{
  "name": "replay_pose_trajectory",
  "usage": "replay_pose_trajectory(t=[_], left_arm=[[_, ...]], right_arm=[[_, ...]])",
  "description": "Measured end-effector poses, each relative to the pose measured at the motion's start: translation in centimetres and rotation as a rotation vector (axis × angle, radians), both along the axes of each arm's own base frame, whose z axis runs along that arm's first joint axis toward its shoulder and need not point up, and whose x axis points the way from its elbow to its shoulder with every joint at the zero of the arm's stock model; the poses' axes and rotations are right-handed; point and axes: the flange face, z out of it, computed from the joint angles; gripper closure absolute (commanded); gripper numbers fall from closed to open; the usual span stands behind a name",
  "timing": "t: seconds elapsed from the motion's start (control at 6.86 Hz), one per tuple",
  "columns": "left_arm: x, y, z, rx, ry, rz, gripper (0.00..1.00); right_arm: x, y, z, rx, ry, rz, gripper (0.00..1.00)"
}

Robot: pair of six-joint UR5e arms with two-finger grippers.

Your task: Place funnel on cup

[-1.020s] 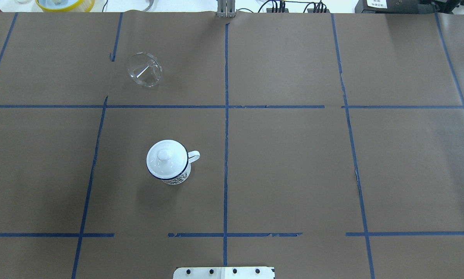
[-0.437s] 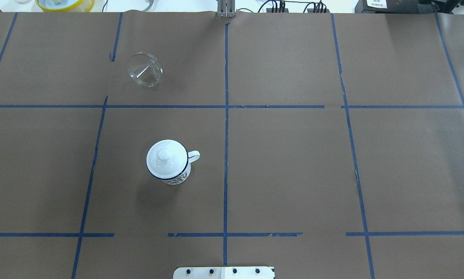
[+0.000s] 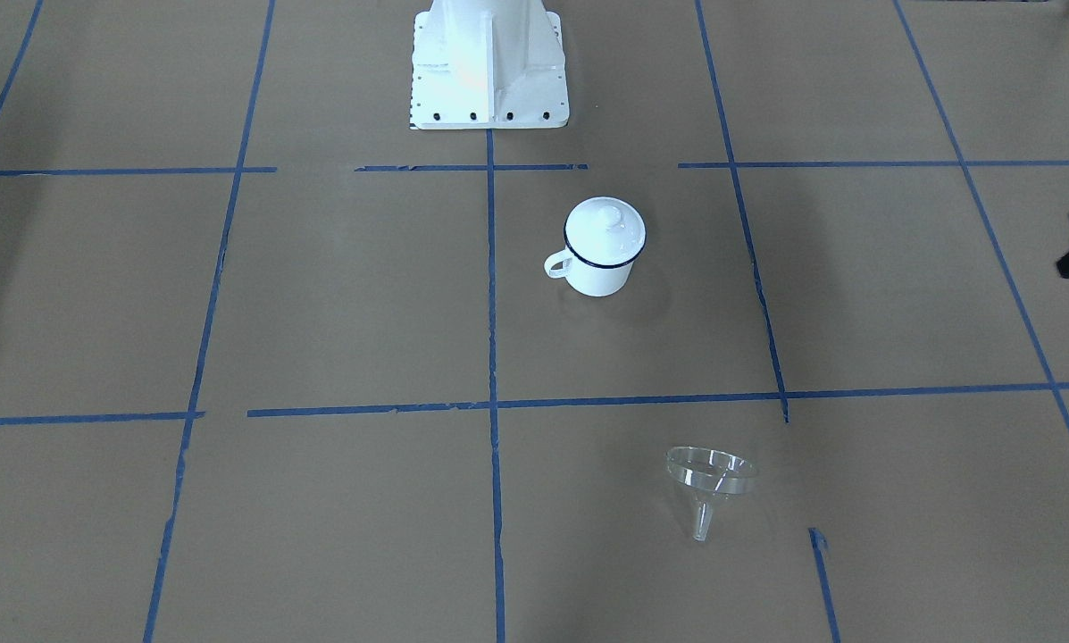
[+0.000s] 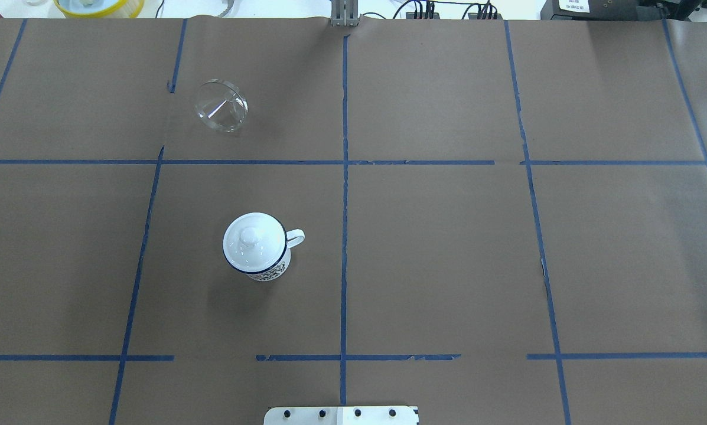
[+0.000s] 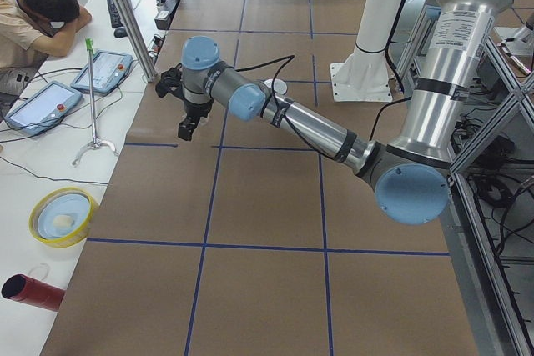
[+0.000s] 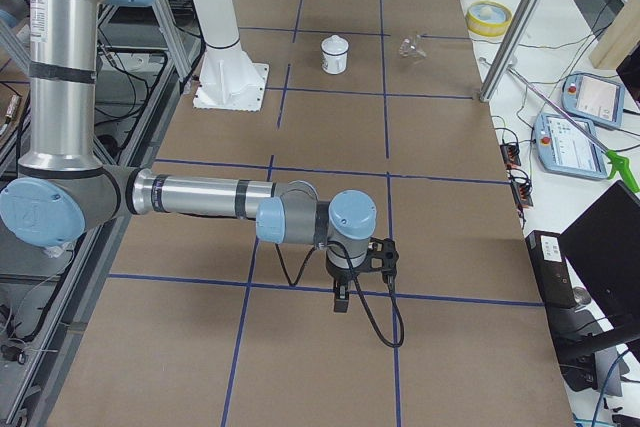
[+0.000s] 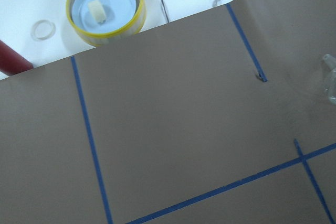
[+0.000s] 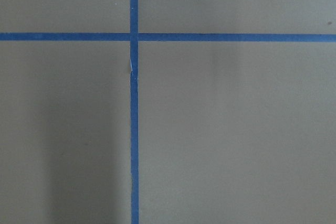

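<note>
Since the funnel (image 4: 221, 106) looks light, slick and brittle, I would pinch its wide rim; both arms' jaws stand open.

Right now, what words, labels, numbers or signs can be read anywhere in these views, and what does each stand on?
No text here can be read outright.
White label on the black box: print too small to read.
Sticker on the left arm: lettering blurred.
Dark print on the cup: blurred; letters or pattern, cannot tell.
Screen of the teach pendant: nothing legible.
</note>
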Motion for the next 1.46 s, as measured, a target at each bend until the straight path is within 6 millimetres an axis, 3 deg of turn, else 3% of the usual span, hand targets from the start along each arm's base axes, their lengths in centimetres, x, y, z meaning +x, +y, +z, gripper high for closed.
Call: replay_pose_trajectory(t=[0.29,0.58,0.87,1.02,1.17,1.46], left_arm=[[10.1,2.7,-6.4,-0.142,0.078,-0.040,0.00],[21.6,6.7,-14.0,-0.300,0.146,-0.097,0.00],[30.2,10.8,-19.9,-0.443,0.129,-0.132,0.00],[33.1,12.5,-21.2,-0.480,0.089,-0.151,0.00],[34.7,13.6,-21.4,-0.501,0.057,-0.158,0.00],[37.4,15.3,-20.5,-0.496,0.002,-0.182,0.00]], right_arm=[[0.0,0.0,0.0,0.001,0.000,0.000,0.00],[0.0,0.0,-0.1,0.001,0.000,0.000,0.00],[0.0,0.0,-0.1,0.001,0.000,0.000,0.00],[0.0,0.0,0.0,0.001,0.000,0.000,0.00],[0.0,0.0,0.0,0.001,0.000,0.000,0.00],[0.0,0.0,-0.1,0.001,0.000,0.000,0.00]])
